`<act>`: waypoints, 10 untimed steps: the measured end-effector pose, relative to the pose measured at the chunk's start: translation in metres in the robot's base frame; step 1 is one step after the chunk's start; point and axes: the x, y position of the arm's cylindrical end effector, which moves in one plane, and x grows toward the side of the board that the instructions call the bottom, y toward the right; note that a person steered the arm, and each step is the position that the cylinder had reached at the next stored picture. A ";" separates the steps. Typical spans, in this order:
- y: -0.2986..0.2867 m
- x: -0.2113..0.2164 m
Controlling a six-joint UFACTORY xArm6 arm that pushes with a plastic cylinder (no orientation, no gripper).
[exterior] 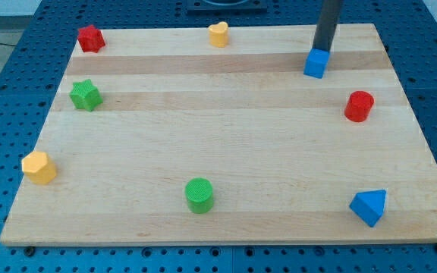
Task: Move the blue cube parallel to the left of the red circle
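Near the view's top right of the worktop (226,152), my tip (322,51) touches the back of the blue cube (316,64). I have no fingers. Just below, rightward, sits the red circle (359,106).

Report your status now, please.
My tip against small blue cube, top side. Red cylinder block lower right, apart. Nothing between.

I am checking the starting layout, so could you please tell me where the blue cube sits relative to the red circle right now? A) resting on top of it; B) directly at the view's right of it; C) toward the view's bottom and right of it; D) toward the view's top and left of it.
D: the blue cube lies toward the view's top and left of the red circle, with my tip at the cube's top edge.
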 end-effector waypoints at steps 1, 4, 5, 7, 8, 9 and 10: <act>0.039 0.005; -0.060 0.062; -0.067 0.061; -0.100 0.023; -0.105 0.069; -0.105 0.102; -0.122 0.057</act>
